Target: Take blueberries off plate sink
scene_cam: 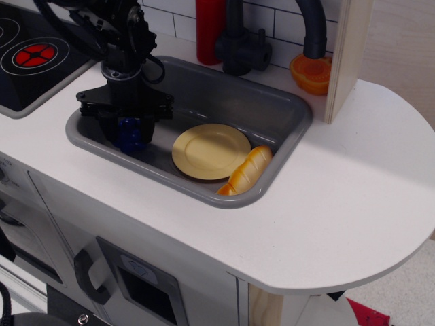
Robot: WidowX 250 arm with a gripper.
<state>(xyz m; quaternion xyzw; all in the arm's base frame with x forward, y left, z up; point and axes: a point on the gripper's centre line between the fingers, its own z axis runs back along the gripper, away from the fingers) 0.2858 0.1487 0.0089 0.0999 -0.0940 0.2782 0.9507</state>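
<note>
The black gripper [129,132] hangs low in the left end of the grey sink [285,112], jaws clamped on the blueberries [129,134], which sit at the left of the frame. The tan plate [211,151] lies bare at centre, a bread loaf [248,170] leaning against its right edge.

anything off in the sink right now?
Mostly fine. The bread loaf lies in the sink tilted against the right wall, one end overlapping the rim of the plate. The plate is bare. The pincer holds the blueberries low at the sink's left end. No spill or damage visible.
</note>
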